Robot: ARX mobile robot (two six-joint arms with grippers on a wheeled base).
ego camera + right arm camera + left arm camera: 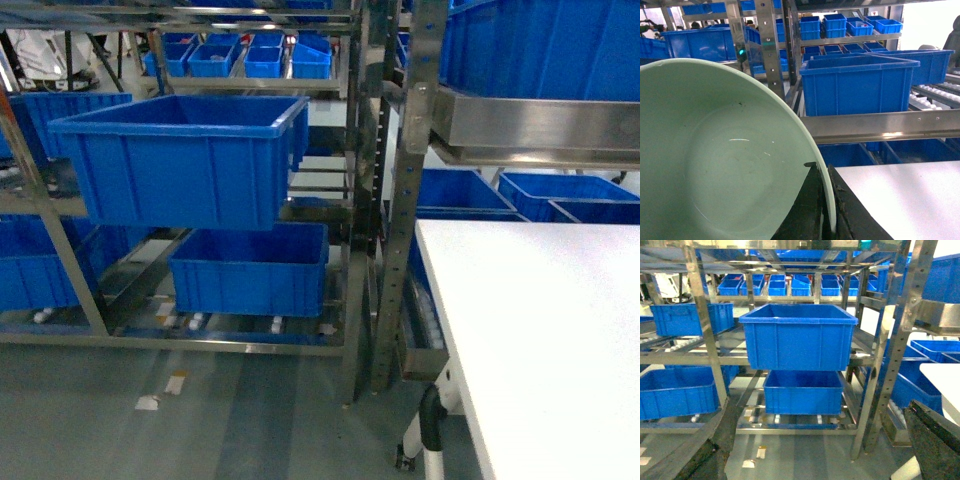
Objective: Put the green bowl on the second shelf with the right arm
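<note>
The green bowl (725, 160) fills the left of the right wrist view, tipped on its side with its pale mint inside facing the camera. My right gripper (826, 172) is shut on the bowl's rim, one black finger inside and one outside. Ahead of it runs a steel shelf rail (885, 125) with a blue tote (857, 82) behind. In the left wrist view my left gripper (810, 460) is open, its dark fingers (932, 437) at the frame's lower corners with only floor between them. Neither the bowl nor any gripper shows in the head view.
Steel racks (400, 200) hold blue totes (185, 160) on several levels; another tote (250, 268) sits low. A white table (540, 340) lies at the right, under a steel shelf edge (540, 125). Grey floor (200, 420) runs in front of the racks.
</note>
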